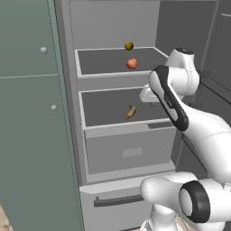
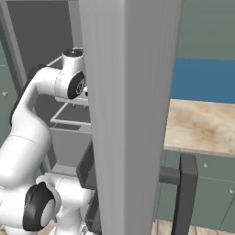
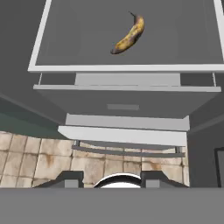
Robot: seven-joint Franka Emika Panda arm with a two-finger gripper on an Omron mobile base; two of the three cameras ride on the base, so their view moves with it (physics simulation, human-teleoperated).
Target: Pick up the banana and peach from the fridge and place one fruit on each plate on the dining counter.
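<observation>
The fridge [image 1: 126,149] stands open, its door [image 2: 128,114] swung out so that in the right base view it hides most of the inside and part of the arm. Two white-edged shelves show inside. On the upper shelf [image 1: 97,61] lies one peach [image 1: 131,63], with one small olive-yellow ball [image 1: 129,45] behind it, near but apart. On the lower shelf [image 1: 103,108] lies one banana [image 1: 131,112], alone, towards the middle; in the hand view it lies slantwise on the dark shelf [image 3: 65,35], stem end up. Below the shelves sits a grey drawer [image 1: 131,153], and under it a bottom drawer with a dark bar handle [image 1: 117,200]. The arm's wrist reaches in at the right of the lower shelf, above and right of the banana, with nothing between them. The gripper's jaws are wide apart and hold nothing. Past the door, one beige counter [image 2: 202,126] runs along the right.
</observation>
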